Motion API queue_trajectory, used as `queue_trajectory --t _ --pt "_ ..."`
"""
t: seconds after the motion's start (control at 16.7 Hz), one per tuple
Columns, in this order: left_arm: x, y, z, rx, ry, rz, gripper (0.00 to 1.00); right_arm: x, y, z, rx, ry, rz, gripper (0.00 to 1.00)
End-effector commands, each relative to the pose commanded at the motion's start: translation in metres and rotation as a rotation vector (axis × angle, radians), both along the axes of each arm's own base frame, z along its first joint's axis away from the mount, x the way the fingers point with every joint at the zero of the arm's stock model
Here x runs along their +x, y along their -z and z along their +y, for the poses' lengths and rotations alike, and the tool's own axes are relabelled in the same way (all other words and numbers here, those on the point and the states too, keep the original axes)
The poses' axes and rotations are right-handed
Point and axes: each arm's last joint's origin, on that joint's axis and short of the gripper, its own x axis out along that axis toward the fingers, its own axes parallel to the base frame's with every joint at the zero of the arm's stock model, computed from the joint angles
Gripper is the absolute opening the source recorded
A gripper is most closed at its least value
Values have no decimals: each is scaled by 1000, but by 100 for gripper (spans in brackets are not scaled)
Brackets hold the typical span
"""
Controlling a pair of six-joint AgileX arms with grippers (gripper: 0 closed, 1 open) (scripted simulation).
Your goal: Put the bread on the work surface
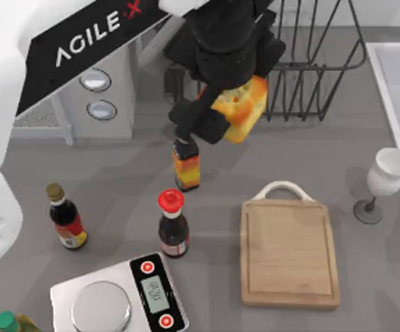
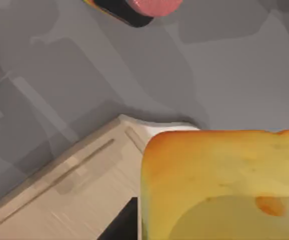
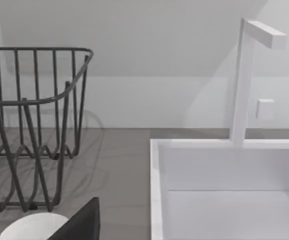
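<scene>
Currently: left pincer (image 1: pixel 222 114) pinching the bread (image 1: pixel 243 107) (tilted, aloft above tabletop (image 1: pixel 117 180)) | bread near wire rack (image 1: pixel 317 62), above the orange-labelled bottle (image 1: pixel 187 164) | work surface (image 1: pixel 288 256) bare, toward the right | right pincer: fingers' state cannot be told.

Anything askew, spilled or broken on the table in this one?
Nothing stands out. The bottles stand upright, including the sauce bottle under the arm; the wine glass is upright and the cutting board lies flat and bare. The bread is held tilted in the left tool above the table, as expected mid-carry.
</scene>
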Motion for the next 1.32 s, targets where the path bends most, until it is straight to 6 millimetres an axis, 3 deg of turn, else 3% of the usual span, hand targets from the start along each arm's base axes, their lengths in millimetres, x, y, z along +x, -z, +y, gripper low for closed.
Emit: queue_trajectory --t 0.3,0.6,0.78,1.32 --pt "-18 40 -55 -45 -328 135 0 0 0 0 0 0 0 100" --pt "-35 84 -86 15 -556 232 0 0 0 0 0 0 0 100" --pt "-40 97 -92 49 -612 253 0 0 0 0 0 0 0 100" --pt "-37 103 -90 49 -623 253 0 0 0 0 0 0 0 100"
